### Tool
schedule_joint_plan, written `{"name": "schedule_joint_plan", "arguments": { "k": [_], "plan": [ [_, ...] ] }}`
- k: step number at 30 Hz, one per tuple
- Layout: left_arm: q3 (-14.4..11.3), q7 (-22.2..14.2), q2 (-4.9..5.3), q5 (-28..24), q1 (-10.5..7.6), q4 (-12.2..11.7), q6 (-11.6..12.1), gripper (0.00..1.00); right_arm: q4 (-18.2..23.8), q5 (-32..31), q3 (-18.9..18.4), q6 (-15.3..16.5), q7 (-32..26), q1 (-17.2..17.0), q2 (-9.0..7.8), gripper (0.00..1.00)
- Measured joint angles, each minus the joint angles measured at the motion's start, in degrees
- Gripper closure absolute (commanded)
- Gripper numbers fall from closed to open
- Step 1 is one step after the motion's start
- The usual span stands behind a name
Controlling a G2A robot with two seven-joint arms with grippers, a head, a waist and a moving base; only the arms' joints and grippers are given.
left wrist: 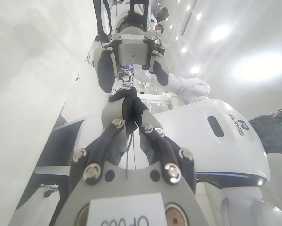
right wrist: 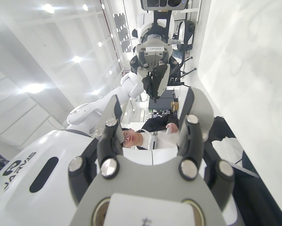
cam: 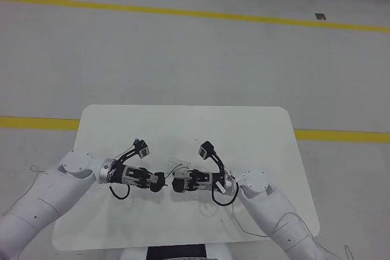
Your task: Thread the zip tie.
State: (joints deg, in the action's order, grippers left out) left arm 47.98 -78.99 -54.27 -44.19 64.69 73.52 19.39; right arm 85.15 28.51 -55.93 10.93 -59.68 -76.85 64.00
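Both arms hover low over the white table (cam: 260, 130), their grippers facing each other tip to tip and a small gap apart. My left gripper (cam: 158, 181) (left wrist: 129, 95) is shut on the zip tie (left wrist: 127, 156), a thin black strip running back between its black-padded fingers. In the right wrist view the left gripper (right wrist: 153, 90) has a short black end of the zip tie (right wrist: 154, 99) poking out of it. My right gripper (cam: 179, 182) (right wrist: 154, 97) stands open, fingers spread wide and holding nothing. From the left wrist view, the right gripper (left wrist: 134, 78) sits just beyond the left fingertips.
The table's rounded edges are well away from both grippers, with bare white surface toward the far side. A yellow floor line (cam: 351, 136) runs past the table. A small pale thing (cam: 175, 161) lies on the table just beyond the grippers.
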Motion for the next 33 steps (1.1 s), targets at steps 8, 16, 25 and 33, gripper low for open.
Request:
{"name": "schedule_joint_plan", "arguments": {
  "k": [8, 16, 25, 33],
  "plan": [
    [-0.3, 0.2, 0.01, 2.4, -0.25, 1.7, -0.4, 1.0, 0.3, -0.1, -0.5, 0.2, 0.3, -0.8, -0.19, 0.0],
    [-0.3, 1.8, -0.07, 2.2, 0.26, 1.8, -0.7, 1.0, 0.3, -0.1, -0.5, 0.2, 0.3, -0.8, -0.18, 0.0],
    [8.5, -0.7, 0.74, -6.1, 3.07, -3.4, 0.1, 1.0, 0.3, -0.1, -0.5, 0.2, 0.3, -0.8, -0.18, 0.0],
    [17.9, -0.7, 0.8, -6.1, 7.91, -2.6, 0.1, 1.0, 0.3, -0.1, -0.5, 0.2, 0.3, -0.8, -0.18, 0.0]
  ]
}}
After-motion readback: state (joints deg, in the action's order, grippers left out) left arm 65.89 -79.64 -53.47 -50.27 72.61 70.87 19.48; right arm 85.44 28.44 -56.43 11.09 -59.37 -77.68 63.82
